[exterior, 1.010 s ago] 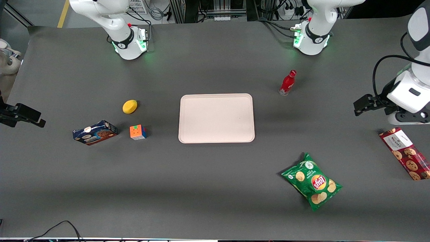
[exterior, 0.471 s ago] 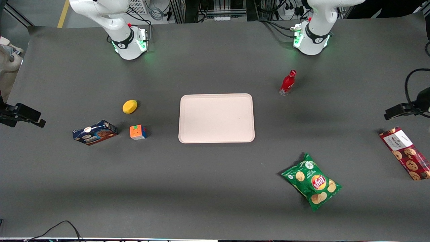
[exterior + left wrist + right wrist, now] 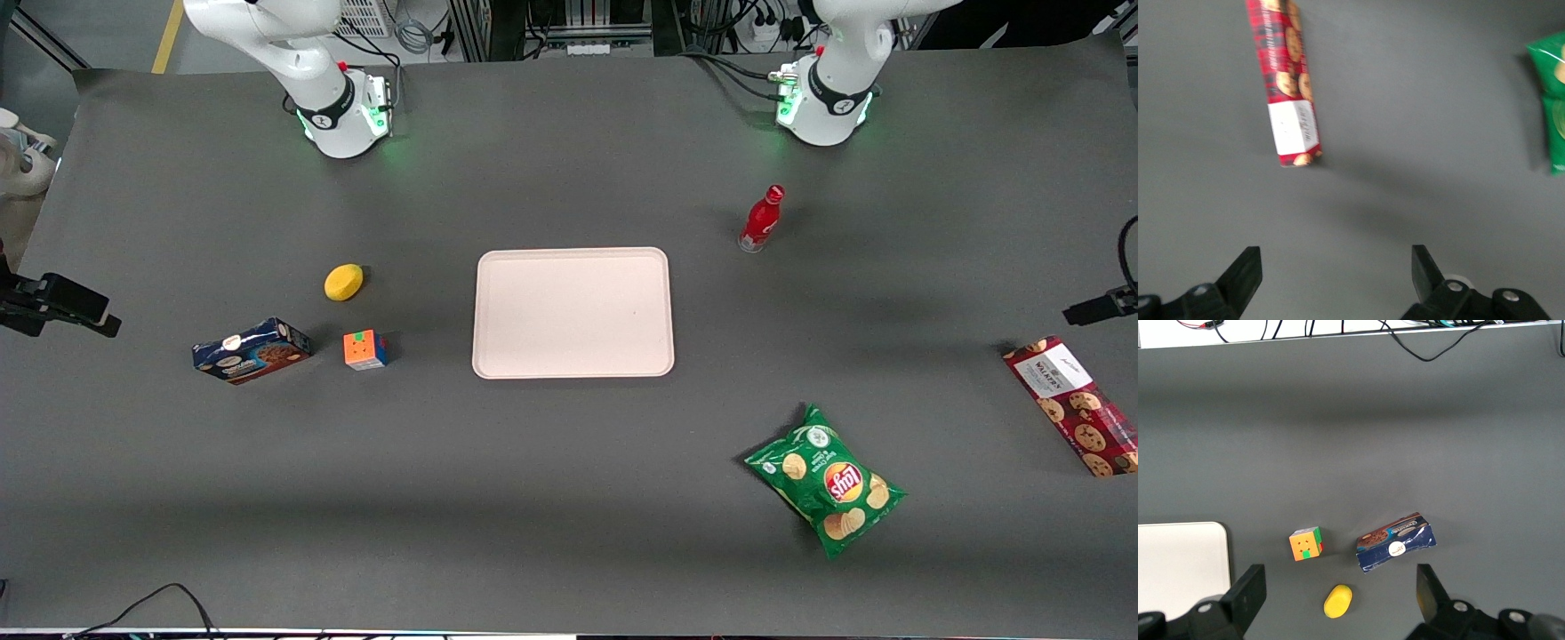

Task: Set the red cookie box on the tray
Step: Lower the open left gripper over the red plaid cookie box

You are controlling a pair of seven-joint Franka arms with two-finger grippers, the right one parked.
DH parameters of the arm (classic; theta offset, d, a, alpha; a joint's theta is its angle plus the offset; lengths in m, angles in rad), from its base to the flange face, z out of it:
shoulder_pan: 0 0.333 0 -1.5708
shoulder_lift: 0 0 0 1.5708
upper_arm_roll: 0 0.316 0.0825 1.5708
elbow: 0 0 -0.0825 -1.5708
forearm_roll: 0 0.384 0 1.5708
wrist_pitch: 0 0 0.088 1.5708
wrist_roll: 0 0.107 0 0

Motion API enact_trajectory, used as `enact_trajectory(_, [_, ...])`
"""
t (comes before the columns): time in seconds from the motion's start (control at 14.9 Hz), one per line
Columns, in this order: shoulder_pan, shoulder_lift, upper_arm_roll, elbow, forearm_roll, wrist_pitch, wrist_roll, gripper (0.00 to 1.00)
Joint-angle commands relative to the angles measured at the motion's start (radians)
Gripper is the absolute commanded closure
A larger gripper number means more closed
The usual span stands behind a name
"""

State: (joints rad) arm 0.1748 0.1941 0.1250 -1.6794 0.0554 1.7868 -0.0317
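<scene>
The red cookie box lies flat on the table at the working arm's end, its white label end pointing away from the front camera. The left wrist view shows the box lying apart from my gripper, which hangs open above bare table with nothing between its fingers. In the front view only a black part of the left arm shows at the frame edge, a little farther from the front camera than the box. The pale pink tray sits at the table's middle with nothing on it.
A green chips bag lies between tray and cookie box, nearer the front camera. A red bottle stands farther back. Toward the parked arm's end lie a blue cookie box, a colour cube and a yellow fruit.
The left arm has moved outward toward the working arm's end of the table, so most of it has left the front view. The cookie box and other things have not moved.
</scene>
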Motion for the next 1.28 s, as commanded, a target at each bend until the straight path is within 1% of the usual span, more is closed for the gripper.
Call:
enact_trajectory(0.0, [0.04,0.048,0.027,0.017,-0.002,0.074,0.029,0.0])
enact_trajectory(0.07, [0.038,0.069,0.051,0.017,-0.002,0.103,0.03,0.0])
enact_trajectory(0.27, [0.04,0.113,0.076,0.015,-0.003,0.183,0.041,0.0])
enact_trajectory(0.47, [0.042,0.142,0.099,0.015,-0.06,0.197,0.098,0.0])
enact_trajectory(0.61, [0.045,0.186,0.108,0.007,-0.063,0.258,0.107,0.0])
enact_trajectory(0.88, [0.069,0.269,0.123,0.003,-0.133,0.379,0.184,0.0])
enact_trajectory(1.08, [0.072,0.304,0.124,0.004,-0.161,0.456,0.222,0.0])
enact_trajectory(1.21, [0.084,0.333,0.124,0.004,-0.208,0.485,0.265,0.0])
